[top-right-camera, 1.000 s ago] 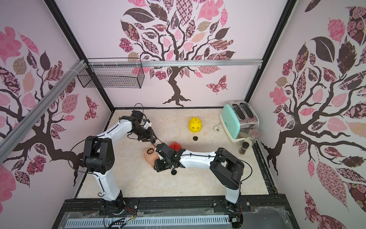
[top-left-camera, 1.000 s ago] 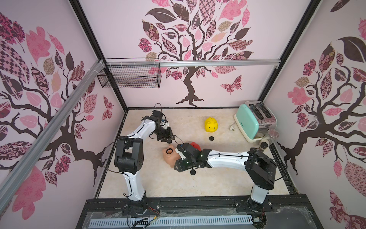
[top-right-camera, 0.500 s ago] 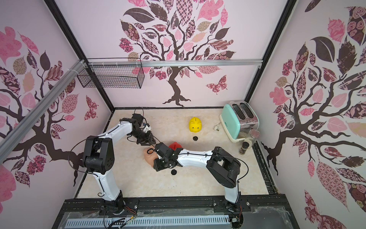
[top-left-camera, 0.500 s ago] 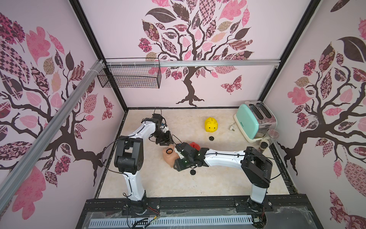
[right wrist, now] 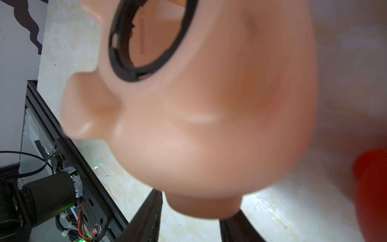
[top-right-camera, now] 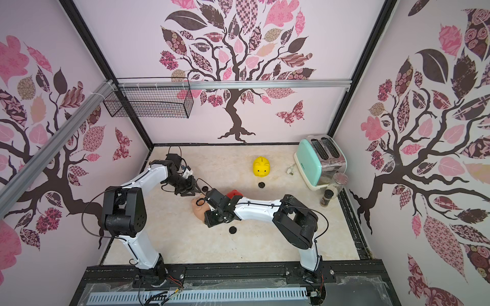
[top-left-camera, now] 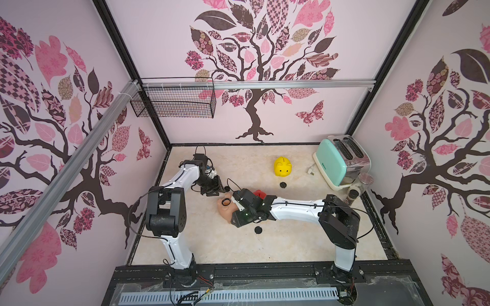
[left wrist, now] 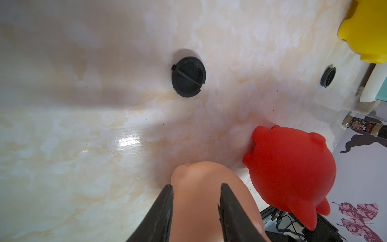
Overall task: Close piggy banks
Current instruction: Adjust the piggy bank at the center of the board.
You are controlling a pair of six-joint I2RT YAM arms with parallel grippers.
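Observation:
The peach-pink piggy bank (top-left-camera: 224,210) lies belly up in both top views, and its open round hole (right wrist: 146,42) has a black rim. My right gripper (right wrist: 199,207) is shut on its snout. My left gripper (left wrist: 195,187) comes in from the far left side and is part open over a small jutting part of the same pig (left wrist: 196,201). The red piggy bank (top-left-camera: 259,193) sits just behind my right wrist. The yellow piggy bank (top-left-camera: 283,166) stands upright farther back. One black plug (left wrist: 188,77) lies on the table ahead of my left fingers.
Two more black plugs lie loose: one (top-left-camera: 283,184) in front of the yellow pig, the other (top-left-camera: 258,230) near my right forearm. A mint-green toaster (top-left-camera: 340,161) and two jars (top-left-camera: 358,188) stand at the back right. A wire basket (top-left-camera: 175,102) hangs on the back wall.
My left gripper has slid a little forward and down toward the peach-pink pig. The right arm and the pig have stayed almost still.

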